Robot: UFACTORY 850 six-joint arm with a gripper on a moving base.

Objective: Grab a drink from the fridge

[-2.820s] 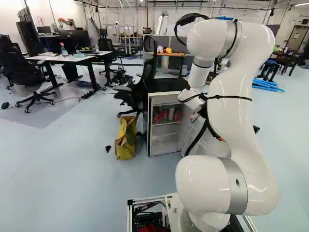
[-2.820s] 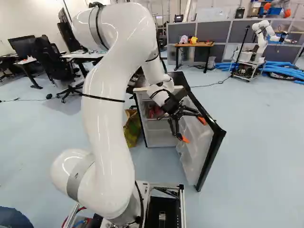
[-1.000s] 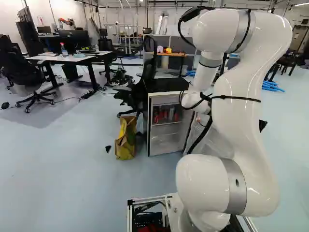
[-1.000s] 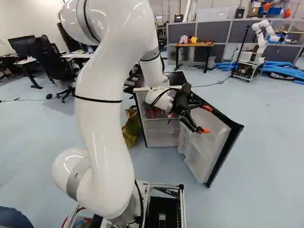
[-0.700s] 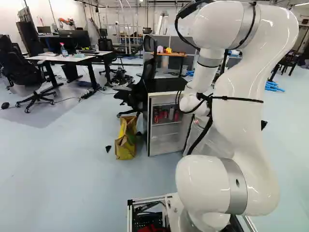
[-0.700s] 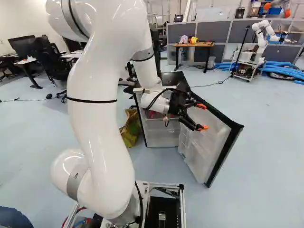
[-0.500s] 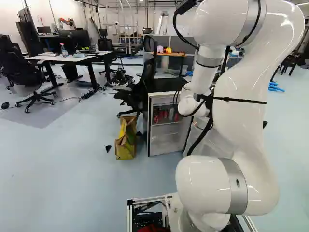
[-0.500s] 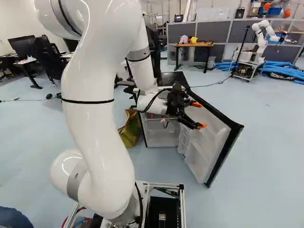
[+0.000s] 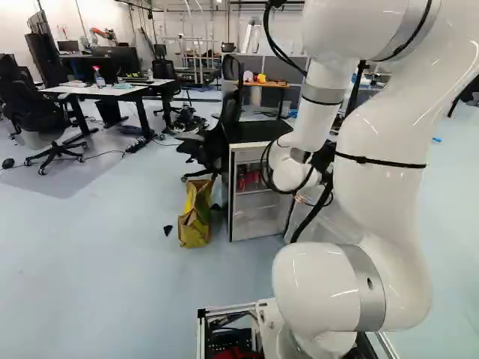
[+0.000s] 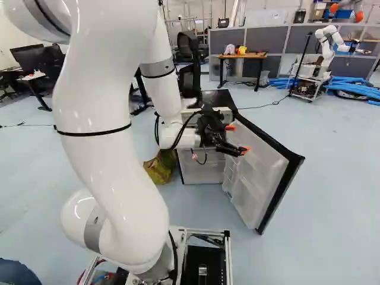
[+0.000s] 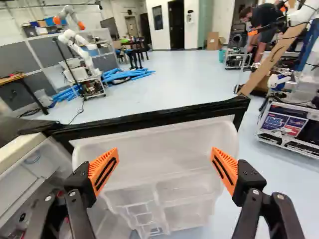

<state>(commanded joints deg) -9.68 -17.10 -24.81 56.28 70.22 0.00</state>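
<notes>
Closest to me, the big white arm point(image 10: 110, 148) bends up and over, ending in the black gripper point(image 10: 240, 139), whose jaws stand spread well apart, an orange pad point(image 11: 103, 172) on each finger. Straight ahead of the gap between them is the inner side of the fridge door point(image 11: 154, 149), swung wide, with its clear bins point(image 11: 187, 196) lying ahead and lower down; whether either fingertip touches it, I can't tell. The door's black edge point(image 11: 149, 118) runs across beyond both fingers. Off to one side of the jaws, past the finger nearer the hinge, stands the fridge point(image 9: 255, 218) itself, and the drinks, red cans point(image 9: 242, 181), are on its upper shelf, partly hidden by the arm's wrist. Behind the jaws, a yellow and brown bag point(image 9: 195, 217) sits on the floor just beside the fridge, and a black office chair point(image 9: 228, 142) stands next to it. Past the other finger, well apart from it, there's a metal-framed cart point(image 11: 286, 143). Farther out, beyond the door on the hinge side of the jaws, blue tubes point(image 11: 124, 75) lie on the floor near another robot point(image 11: 77, 45), and a wooden-topped table point(image 10: 246, 56) stands by the grey partition point(image 10: 264, 38).
</notes>
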